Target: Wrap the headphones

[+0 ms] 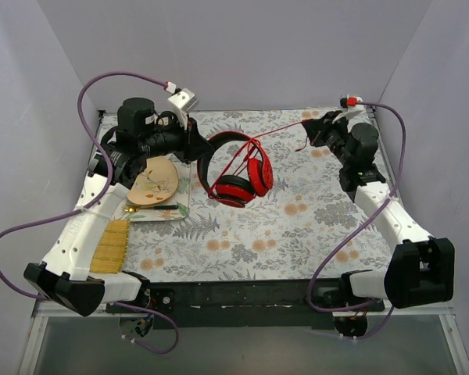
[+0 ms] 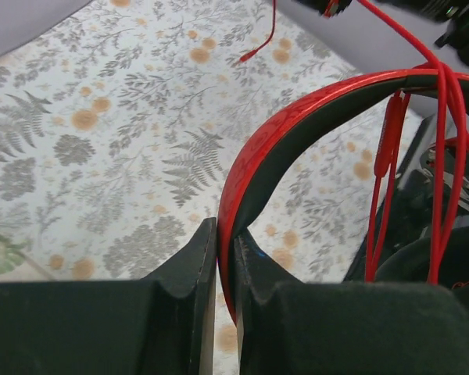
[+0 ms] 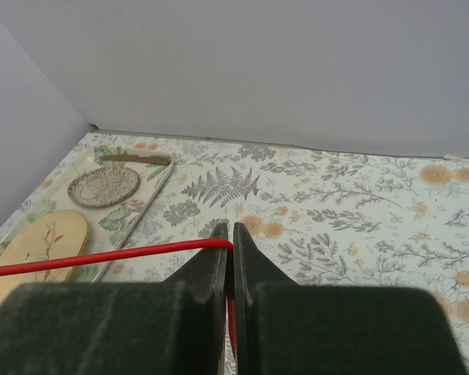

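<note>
The red headphones [image 1: 238, 168] hang above mid-table from my left gripper, headband arching up and left. My left gripper [image 1: 194, 144] is shut on the black-and-red headband [image 2: 297, 109], which runs between its fingers in the left wrist view. The thin red cable [image 1: 277, 131] stretches taut from the headphones to my right gripper [image 1: 311, 125] at the back right, which is shut on it. In the right wrist view the cable [image 3: 102, 256] comes in from the left and passes between the closed fingers. Several cable strands [image 2: 442, 156] cross the headband.
A patterned tray [image 1: 180, 207] at the left holds a round beige coaster [image 1: 152, 182] and a gold spoon [image 1: 148, 208]. A yellow brush-like pad [image 1: 109, 246] lies under the left arm. Grey walls close in the back and both sides.
</note>
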You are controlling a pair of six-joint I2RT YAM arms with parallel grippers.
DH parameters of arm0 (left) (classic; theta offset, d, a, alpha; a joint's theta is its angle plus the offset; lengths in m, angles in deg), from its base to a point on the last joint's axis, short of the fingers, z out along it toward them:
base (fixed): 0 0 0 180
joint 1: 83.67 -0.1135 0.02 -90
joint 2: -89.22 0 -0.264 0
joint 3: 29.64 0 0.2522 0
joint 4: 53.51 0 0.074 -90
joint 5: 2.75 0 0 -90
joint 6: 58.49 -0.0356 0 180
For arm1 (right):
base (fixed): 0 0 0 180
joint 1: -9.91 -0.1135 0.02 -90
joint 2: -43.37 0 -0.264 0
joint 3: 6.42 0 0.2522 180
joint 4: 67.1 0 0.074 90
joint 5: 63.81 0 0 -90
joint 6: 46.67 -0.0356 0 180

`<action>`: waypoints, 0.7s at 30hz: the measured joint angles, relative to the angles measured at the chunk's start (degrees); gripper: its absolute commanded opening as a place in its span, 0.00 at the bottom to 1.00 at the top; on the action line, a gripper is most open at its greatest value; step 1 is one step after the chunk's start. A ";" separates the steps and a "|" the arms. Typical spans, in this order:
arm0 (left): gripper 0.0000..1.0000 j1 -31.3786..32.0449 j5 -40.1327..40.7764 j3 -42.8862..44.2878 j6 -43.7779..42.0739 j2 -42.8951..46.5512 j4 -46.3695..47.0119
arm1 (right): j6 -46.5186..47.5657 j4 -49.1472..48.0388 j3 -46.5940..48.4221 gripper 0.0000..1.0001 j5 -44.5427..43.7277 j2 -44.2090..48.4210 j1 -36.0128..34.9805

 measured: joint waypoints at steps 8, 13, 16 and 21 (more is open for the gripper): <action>0.00 -0.24 2.60 -3.30 20.98 0.70 11.65 | -0.61 6.03 0.00 0.01 -1.62 -4.81 -11.91; 0.00 -3.15 11.93 -5.07 31.41 -1.51 15.61 | -2.97 9.62 -0.61 0.01 -2.36 -8.09 -20.87; 0.00 -4.66 17.20 -6.36 36.48 -4.55 16.50 | -4.96 10.34 -1.25 0.01 -2.58 -9.20 -24.13; 0.00 -5.31 26.05 -9.25 41.29 -9.66 17.00 | -7.91 9.92 -3.13 0.01 -4.09 -9.49 -28.55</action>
